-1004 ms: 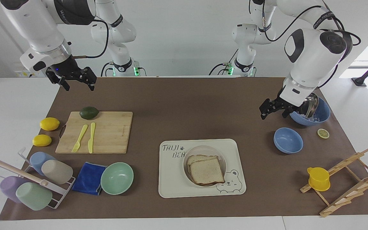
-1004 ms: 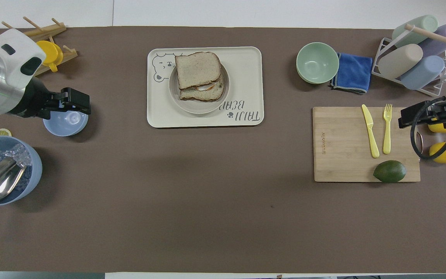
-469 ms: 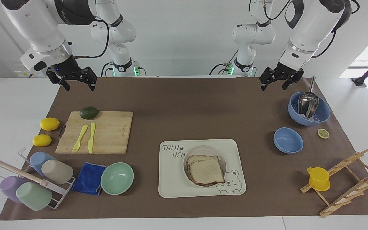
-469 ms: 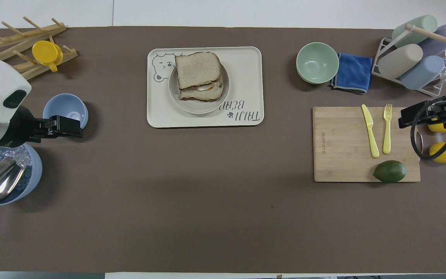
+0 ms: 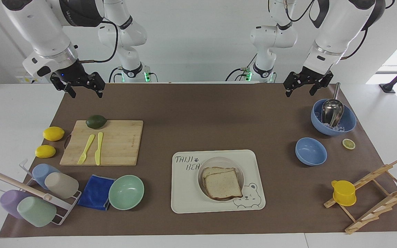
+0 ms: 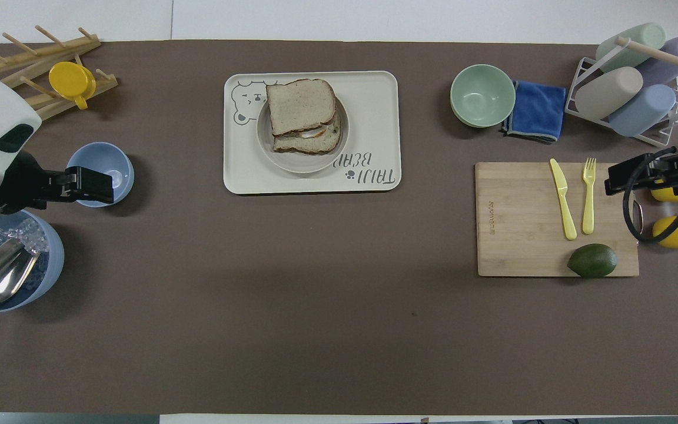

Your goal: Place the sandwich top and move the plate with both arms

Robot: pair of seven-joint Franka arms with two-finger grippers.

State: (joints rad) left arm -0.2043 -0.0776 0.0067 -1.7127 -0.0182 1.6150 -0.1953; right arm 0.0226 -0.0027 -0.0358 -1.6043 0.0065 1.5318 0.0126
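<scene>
The sandwich top (image 5: 223, 185) (image 6: 301, 106), a speckled brown bread slice, lies on the filled lower slice and sits askew on it. Both rest on the round cream plate (image 5: 221, 162) (image 6: 292, 163), which stands on the bear tray (image 5: 184, 193) (image 6: 374, 118). My left gripper (image 5: 300, 90) (image 6: 103, 185) hangs open and empty, high over the left arm's end of the mat by the ice bowl. My right gripper (image 5: 84, 90) (image 6: 611, 179) waits open and empty, high over the cutting board's outer end.
A cutting board (image 5: 119, 141) carries a yellow knife, a fork and an avocado (image 5: 96, 121), with two lemons beside it. A mint bowl (image 5: 126, 192), blue cloth and cup rack stand near it. At the left arm's end stand an ice bowl with scoop (image 5: 333, 117), small blue bowl (image 5: 311, 151) and wooden rack.
The left arm has risen slightly, still high near the ice bowl, and shifted a little sideways. The right arm has not moved.
</scene>
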